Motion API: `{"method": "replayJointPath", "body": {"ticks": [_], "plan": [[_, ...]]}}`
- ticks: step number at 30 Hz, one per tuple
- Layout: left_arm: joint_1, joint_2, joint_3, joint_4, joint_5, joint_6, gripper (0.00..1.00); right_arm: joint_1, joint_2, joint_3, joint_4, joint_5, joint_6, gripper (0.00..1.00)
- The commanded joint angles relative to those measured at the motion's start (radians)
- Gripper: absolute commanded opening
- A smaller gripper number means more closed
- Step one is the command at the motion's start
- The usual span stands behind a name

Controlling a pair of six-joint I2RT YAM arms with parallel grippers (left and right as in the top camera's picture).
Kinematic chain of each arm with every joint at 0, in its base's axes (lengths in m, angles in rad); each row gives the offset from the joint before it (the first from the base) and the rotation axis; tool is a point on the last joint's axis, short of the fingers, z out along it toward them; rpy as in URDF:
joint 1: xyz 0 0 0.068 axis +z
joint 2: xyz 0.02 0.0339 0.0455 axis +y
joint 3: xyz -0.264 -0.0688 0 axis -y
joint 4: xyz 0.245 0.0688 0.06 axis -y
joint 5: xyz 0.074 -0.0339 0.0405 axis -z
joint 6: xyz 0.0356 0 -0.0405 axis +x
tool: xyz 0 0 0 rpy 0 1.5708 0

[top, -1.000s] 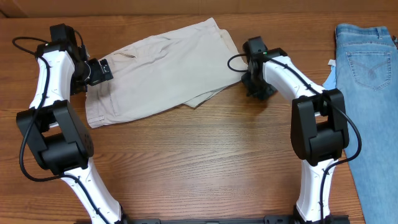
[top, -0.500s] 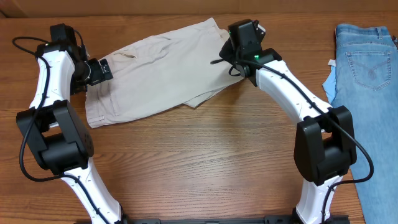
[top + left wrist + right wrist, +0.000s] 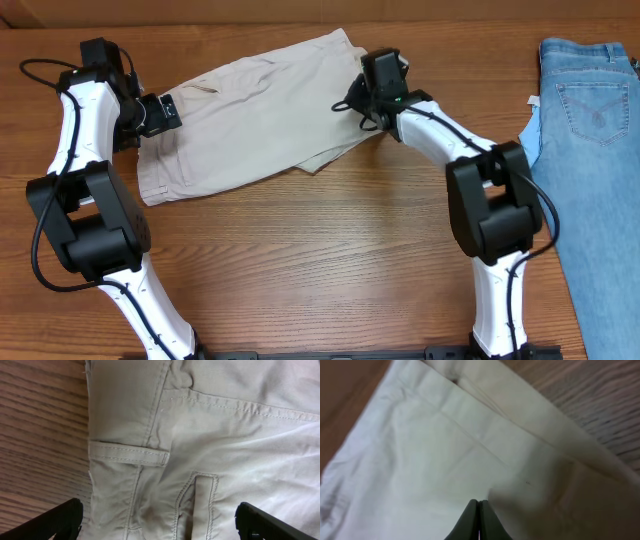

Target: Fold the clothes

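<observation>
Well, the trousers (image 3: 260, 110) lie doubled on the surface (image 3: 330, 260), stretched out between the two sets of jaws. The left jaws stand spread wide, with the waistband (image 3: 122, 405) and a belt loop (image 3: 130, 453) directly beneath and between their tips. The right jaws are pressed together, empty as far as I can see, the hem (image 3: 520, 420) just ahead of and under them. For a tidy fold, I'd say each side should bite every layer squarely at the edge and lift evenly.
</observation>
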Motion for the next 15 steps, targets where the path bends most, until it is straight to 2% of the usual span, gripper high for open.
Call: {"method": "replayJointPath", "body": {"ticks": [1,5,15], "plan": [[-0.004,0.011,0.023,0.002,0.008,-0.010,1.00,-0.023,0.029,0.007,0.014,-0.034,-0.013,0.04],[-0.004,0.011,0.023,0.002,0.008,-0.010,1.00,-0.039,0.055,0.007,-0.005,-0.030,-0.014,0.04],[-0.004,0.011,0.023,0.003,0.008,-0.010,1.00,-0.082,0.062,0.006,-0.217,0.047,-0.009,0.04]]}}
